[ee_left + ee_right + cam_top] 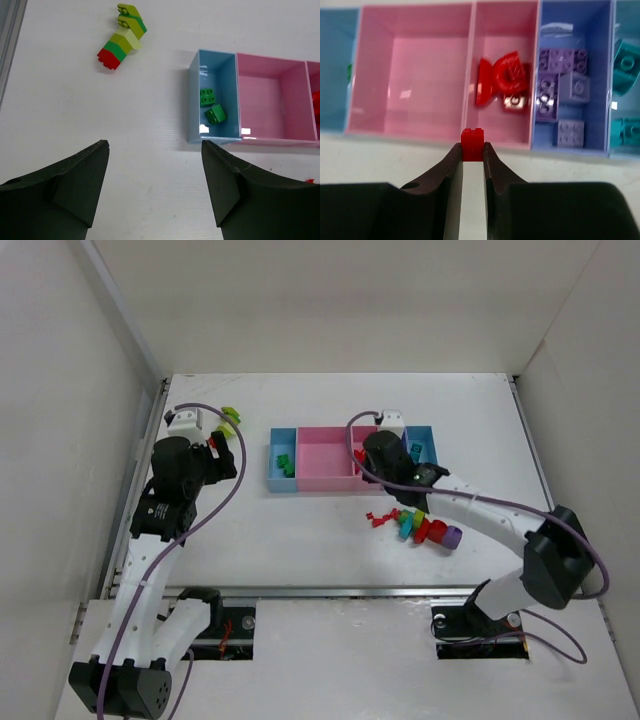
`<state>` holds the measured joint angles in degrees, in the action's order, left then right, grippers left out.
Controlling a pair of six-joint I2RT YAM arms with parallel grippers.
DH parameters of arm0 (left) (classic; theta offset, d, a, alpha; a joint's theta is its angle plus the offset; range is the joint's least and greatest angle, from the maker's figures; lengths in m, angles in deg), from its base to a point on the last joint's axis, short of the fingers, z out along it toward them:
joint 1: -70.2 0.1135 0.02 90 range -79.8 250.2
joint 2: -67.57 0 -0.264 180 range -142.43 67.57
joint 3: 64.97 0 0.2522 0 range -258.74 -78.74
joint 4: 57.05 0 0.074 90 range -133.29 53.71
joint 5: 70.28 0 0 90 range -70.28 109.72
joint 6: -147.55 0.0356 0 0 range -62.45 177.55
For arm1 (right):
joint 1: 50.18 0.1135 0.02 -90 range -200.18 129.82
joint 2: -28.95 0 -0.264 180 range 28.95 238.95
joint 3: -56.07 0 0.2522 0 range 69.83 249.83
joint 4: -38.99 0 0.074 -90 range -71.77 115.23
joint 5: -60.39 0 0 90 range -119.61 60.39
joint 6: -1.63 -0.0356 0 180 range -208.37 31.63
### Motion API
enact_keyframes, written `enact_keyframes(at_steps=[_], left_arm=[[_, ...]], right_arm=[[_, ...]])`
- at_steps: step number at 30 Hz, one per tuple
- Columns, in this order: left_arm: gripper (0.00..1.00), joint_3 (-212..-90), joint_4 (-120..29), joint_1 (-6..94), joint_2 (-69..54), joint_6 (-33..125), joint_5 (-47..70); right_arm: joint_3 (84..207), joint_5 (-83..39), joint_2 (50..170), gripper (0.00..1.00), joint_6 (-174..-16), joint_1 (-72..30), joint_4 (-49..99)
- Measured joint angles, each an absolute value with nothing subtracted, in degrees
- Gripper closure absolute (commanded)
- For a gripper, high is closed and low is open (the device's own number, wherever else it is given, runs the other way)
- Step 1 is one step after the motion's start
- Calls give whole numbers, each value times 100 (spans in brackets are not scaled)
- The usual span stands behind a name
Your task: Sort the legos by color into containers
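Note:
My right gripper is shut on a small red lego, held just over the near wall of the narrow pink container, which holds red pieces. Purple legos lie in the purple-blue container and teal ones in the right light-blue one. From above, the right gripper hangs over the row of containers. My left gripper is open over bare table. Ahead of it are a red, green and yellow-green chain and the left light-blue container with two green legos.
A heap of loose legos, red, teal, green and purple, lies on the table in front of the containers, under the right arm. The wide pink container holds nothing. White walls close in the table at left, back and right.

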<state>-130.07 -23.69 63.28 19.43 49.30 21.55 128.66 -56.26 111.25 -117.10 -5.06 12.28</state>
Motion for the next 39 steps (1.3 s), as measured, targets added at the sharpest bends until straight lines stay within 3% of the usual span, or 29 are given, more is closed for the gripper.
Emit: enact_keyframes(at_steps=[8,9,11,12,15,20,31,35,36,39], left_arm=[[28,-13000,-2385,6357,1945,4928,2122],[28,-12985,-2400,6361,1956,4928,2118],[28,-12972,-2398,6398,1978,4928,2102],[28,-12969,-2404,6414,1993,4928,2098],[28,-12930,-2428,6433,2061,4926,2096],[28,-12893,-2426,6438,2083,4924,2037],[28,-12806,-2494,6438,2085,4908,1989],[28,-12782,-2505,6438,2085,4908,1978],[28,-12782,-2507,6438,2085,4911,1978],[27,-12782,-2507,6438,2087,4908,1976]], right_arm=[[13956,-5272,12734,100,-11238,-1196,1169],[14000,-5228,12839,96,-11216,-1229,1136],[14083,-5161,12957,83,-11208,-1301,1037],[14131,-5143,12985,65,-11208,-1343,1000],[14249,-5069,12996,38,-11210,-1485,932],[14359,-4938,12996,26,-11085,-1588,887],[14361,-4474,12780,27,-10502,-1588,635],[14361,-4302,12786,49,-10416,-1588,596],[14372,-4254,12801,61,-10403,-1588,587],[14479,-4149,12922,72,-10384,-1588,532]])
